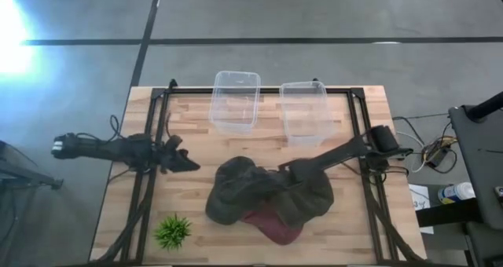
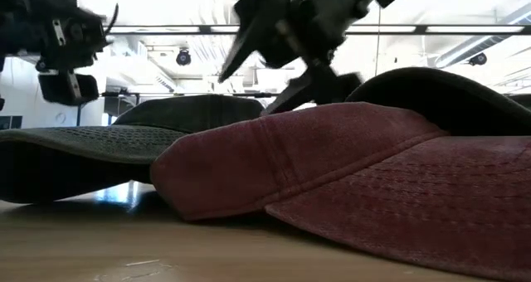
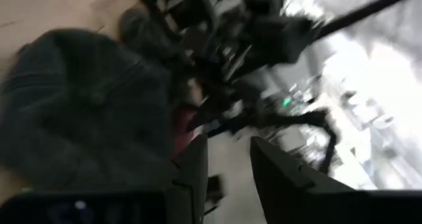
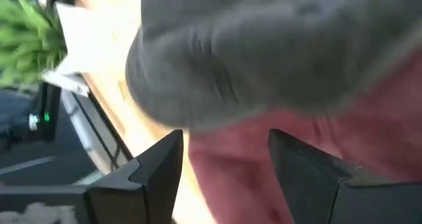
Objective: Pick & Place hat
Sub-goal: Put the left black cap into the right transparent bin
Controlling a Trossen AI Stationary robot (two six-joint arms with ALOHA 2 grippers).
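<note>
your right pincer [image 1: 284,171] hovers agape over the hats [image 1: 267,196]; left pincer [image 1: 182,159] open, idle; bins [image 1: 236,100] empty.

The dark six-joint right arm [image 1: 346,151] is reaching in from its side of the table at a slant, its wrist sloping downward. Its two-finger right gripper [image 1: 284,170] is pointing away from the arm's base with both dark fingers [image 4: 155,166] spread apart, a clear gap showing between them. The dark left arm [image 1: 102,148] is lying stretched out nearly level, and its left gripper [image 1: 187,162] is pointing toward the right gripper, well apart from it, fingers [image 3: 198,161] parted.
</note>
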